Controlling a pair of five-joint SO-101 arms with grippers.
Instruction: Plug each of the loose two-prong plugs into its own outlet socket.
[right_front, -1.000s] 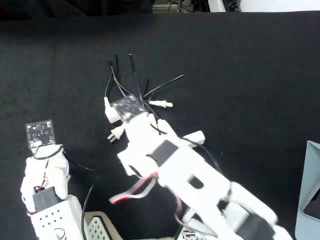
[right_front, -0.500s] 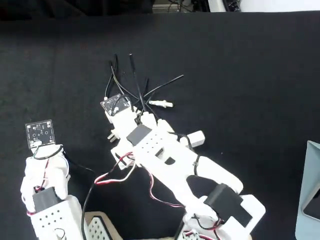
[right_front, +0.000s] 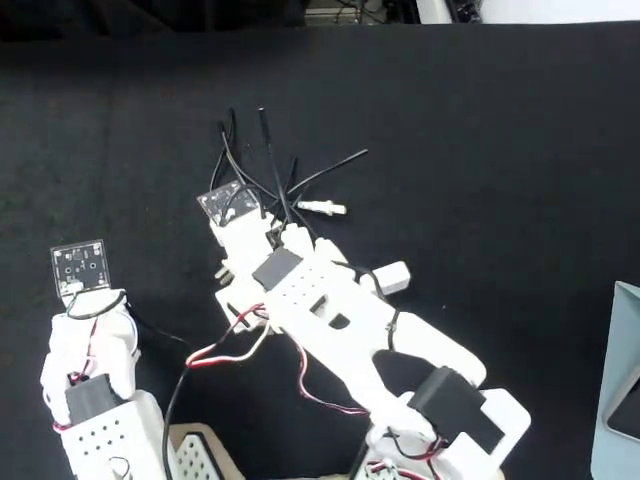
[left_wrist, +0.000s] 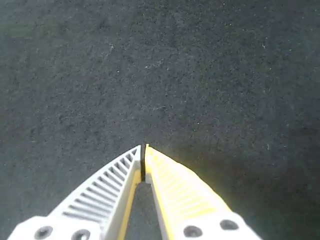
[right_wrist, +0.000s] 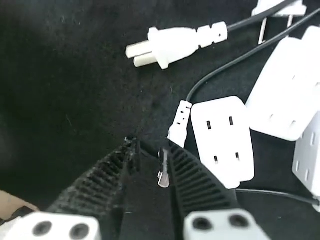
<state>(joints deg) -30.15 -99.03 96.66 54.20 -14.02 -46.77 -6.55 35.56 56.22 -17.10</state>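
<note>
pickup of a loose plug is judged to be the step in hand, since no plug is seen seated in any socket. the right claw is held slightly apart, low over the desk and just beside the nearest outlet socket, which is taken as the landmark. the first plug lies right beside that socket's edge. its prong end sits between the claw's fingers, close against one of them, and a gap shows on the other side, so it is not judged to be clamped. next, the fingers would have to be closed on the plug's body (not on the thin prongs). the plug would then have to be lifted free of the cords and its prongs lined up with one pair of slots in the landmark socket.

three two-prong plugs are counted. the first is at the claw. a second plug lies near the landmark socket with bare desk between, and a third plug lies farther from it, partly cut off at the edge. three white outlet blocks are counted: the landmark, a second outlet block just beside it, and a third outlet block near it. black cords are fanned out beyond the socket, and their number cannot be told. the left claw is pressed together over bare desk, well apart from the landmark socket.
</note>
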